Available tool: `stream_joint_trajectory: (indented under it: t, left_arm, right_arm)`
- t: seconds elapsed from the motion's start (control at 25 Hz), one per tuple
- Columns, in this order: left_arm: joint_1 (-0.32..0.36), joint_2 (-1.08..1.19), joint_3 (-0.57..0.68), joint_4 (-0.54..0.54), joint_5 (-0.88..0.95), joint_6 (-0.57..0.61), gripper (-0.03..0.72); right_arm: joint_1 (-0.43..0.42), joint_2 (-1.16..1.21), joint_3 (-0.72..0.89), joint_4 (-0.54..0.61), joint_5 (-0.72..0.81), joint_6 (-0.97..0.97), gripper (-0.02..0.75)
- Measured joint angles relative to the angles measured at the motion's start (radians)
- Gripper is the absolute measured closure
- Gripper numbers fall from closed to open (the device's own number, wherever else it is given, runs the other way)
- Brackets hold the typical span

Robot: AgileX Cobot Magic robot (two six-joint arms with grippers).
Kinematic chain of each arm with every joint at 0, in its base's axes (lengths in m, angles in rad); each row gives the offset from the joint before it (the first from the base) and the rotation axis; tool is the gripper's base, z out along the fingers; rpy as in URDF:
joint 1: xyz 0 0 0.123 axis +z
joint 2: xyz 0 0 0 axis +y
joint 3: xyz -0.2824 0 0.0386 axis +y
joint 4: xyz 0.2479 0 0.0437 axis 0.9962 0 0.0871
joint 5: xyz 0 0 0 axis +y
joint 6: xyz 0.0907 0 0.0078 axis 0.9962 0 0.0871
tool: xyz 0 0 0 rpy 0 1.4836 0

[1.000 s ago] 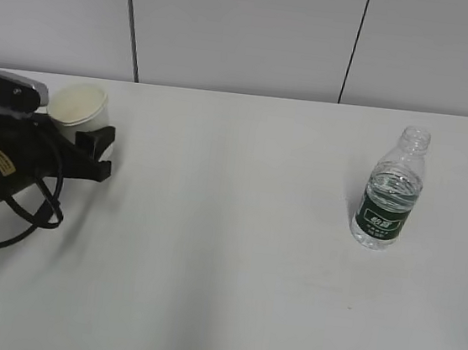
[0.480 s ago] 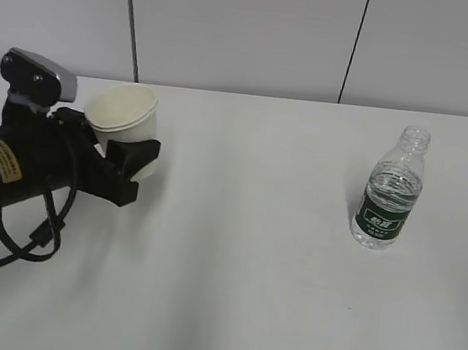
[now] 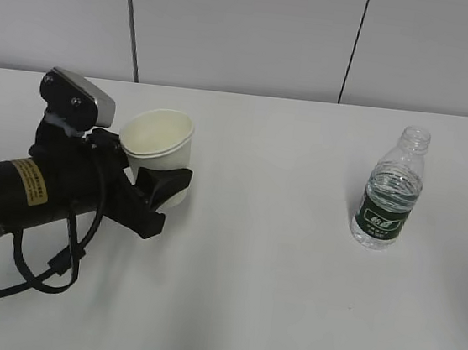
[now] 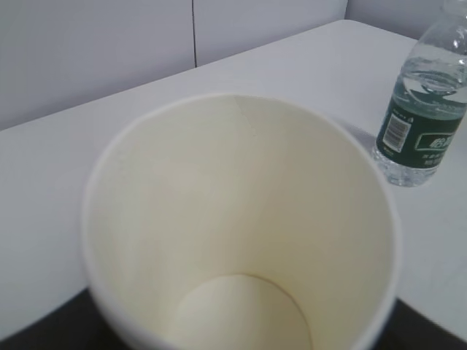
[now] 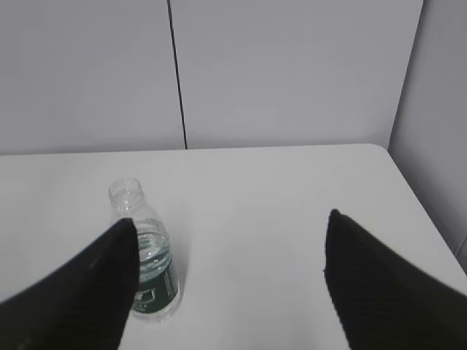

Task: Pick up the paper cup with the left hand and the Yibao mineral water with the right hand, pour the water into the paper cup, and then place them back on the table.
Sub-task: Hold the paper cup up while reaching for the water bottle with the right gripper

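My left gripper (image 3: 161, 188) is shut on the cream-white paper cup (image 3: 158, 145) and holds it upright above the white table (image 3: 257, 270), left of centre. The left wrist view looks straight into the empty cup (image 4: 241, 226). The Yibao mineral water bottle (image 3: 391, 189), clear with a dark green label and no cap, stands on the table at the right; it also shows in the left wrist view (image 4: 427, 109). My right gripper (image 5: 230, 240) is open and empty, out of the exterior view. The bottle (image 5: 146, 255) stands beyond its left finger (image 5: 87, 292).
A grey panelled wall (image 3: 250, 33) runs along the table's far edge. The table's right edge and corner (image 5: 408, 189) show in the right wrist view, far to the right of the bottle.
My left arm has carried the paper cup to the right and toward the front of the table. The bottle has not moved.
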Motion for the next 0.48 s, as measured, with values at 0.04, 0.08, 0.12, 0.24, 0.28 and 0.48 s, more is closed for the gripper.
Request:
stream_joint_trajectory:
  t: [0.04,0.08,0.12,0.24,0.28,0.48]
  left_arm:
    - [0.0,0.0,0.0,-0.001,0.0,0.0,0.279]
    - [0.0,0.0,0.0,-0.001,0.0,0.0,0.279]
    - [-0.001,0.0,0.0,-0.001,0.0,0.0,0.278]
    - [-0.001,0.0,0.0,-0.002,0.0,0.0,0.278]
    - [-0.001,0.0,0.0,-0.004,0.0,0.0,0.278]
    - [-0.001,0.0,0.0,-0.012,0.001,0.0,0.278]
  right_arm:
    - [0.0,0.014,0.026,0.0,-0.051,0.0,0.153]
    - [0.0,0.031,0.059,0.0,-0.112,0.0,0.153]
    - [0.0,0.048,0.093,0.0,-0.172,0.0,0.153]
    - [0.0,0.108,0.173,0.0,-0.301,0.0,0.153]
    - [0.0,0.135,0.192,0.0,-0.33,0.0,0.153]
    - [0.0,0.308,0.224,-0.032,-0.452,0.005,0.153]
